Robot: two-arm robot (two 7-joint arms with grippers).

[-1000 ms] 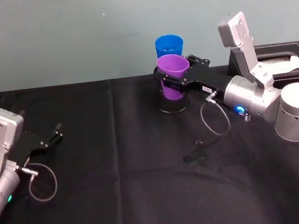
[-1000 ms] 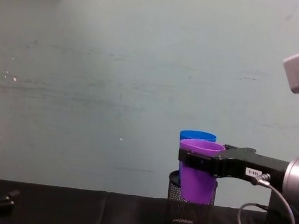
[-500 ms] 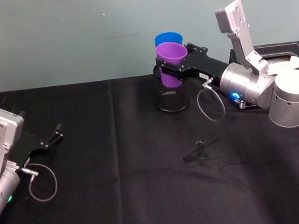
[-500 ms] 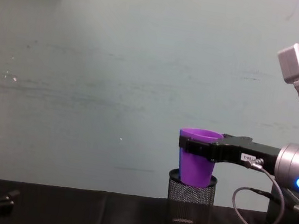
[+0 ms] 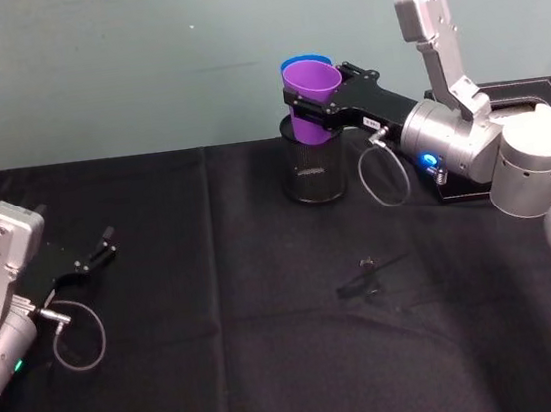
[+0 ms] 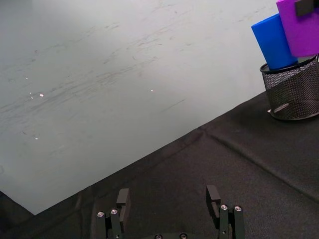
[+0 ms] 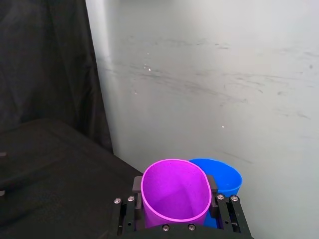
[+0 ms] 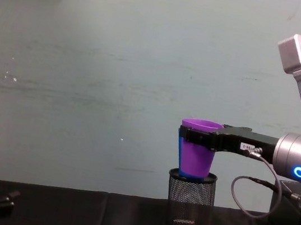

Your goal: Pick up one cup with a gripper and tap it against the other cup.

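Observation:
The purple cup (image 5: pixel 311 81) is held upright by my right gripper (image 5: pixel 322 110), which is shut on it just below the rim. Its base hangs at the rim of a black mesh holder (image 5: pixel 312 168). The blue cup (image 5: pixel 299 62) stands in that holder directly behind the purple cup, side against side in the right wrist view. In the chest view the purple cup (image 8: pixel 195 156) hides nearly all of the blue cup (image 8: pixel 178 145). The left wrist view shows the blue cup (image 6: pixel 274 42) leaning beside the purple cup (image 6: pixel 301 27). My left gripper (image 5: pixel 99 256) rests open at the table's left.
A black box (image 5: pixel 529 99) with white paper in it sits at the back right, behind my right arm. A small dark object (image 5: pixel 369 273) lies on the black tablecloth (image 5: pixel 220 323) in front of the holder. A pale green wall (image 5: pixel 117 65) runs close behind the cups.
My right gripper has lifted the purple cup up in front of the mesh holder and slightly back toward the blue cup. The left arm has not moved.

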